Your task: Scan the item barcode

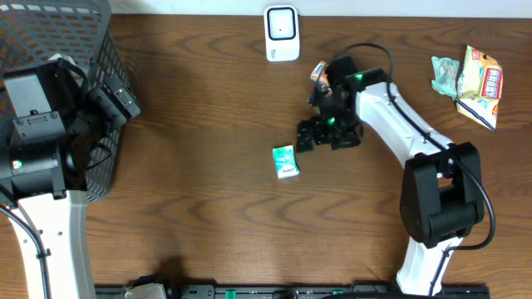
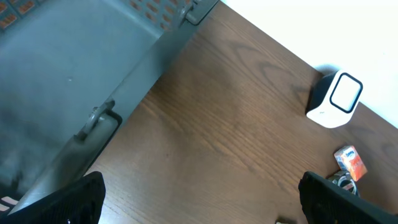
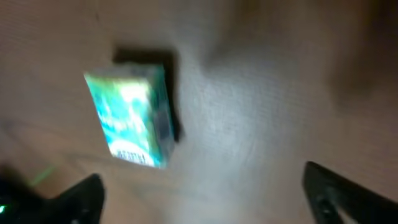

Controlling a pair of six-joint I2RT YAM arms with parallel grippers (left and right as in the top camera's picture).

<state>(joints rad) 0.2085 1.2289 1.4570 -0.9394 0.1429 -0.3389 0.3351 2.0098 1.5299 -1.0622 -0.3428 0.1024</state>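
Although the right wrist view is blurred, we can make out the right gripper (image 3: 202, 202) with its two fingers spread wide, one dark tip in each lower corner and nothing between them. The small green box (image 1: 285, 161) lies flat on the wooden table (image 1: 208, 224) just beyond those tips, nearer the finger on the picture's left, and we see a strip of bare wood between box and fingers, so nothing is pinched. From overhead we find the box near the middle of the table, just beside the black head of the right arm, on its side towards the front edge. The white scanner (image 1: 281, 33) stands upright at the far edge, well apart from the box and roughly in line with it. A small orange packet (image 1: 320, 73) sits close by the right arm's wrist; whether it touches the arm we cannot tell. Two crumpled snack packets (image 1: 467, 76) lie together near the table's far right corner. The left gripper (image 2: 199, 202) also stands spread and empty, its tips in the lower corners of its own view, poised over the border between the grey basket (image 1: 91, 41) and the bare wood beside it. The basket occupies the far left corner.
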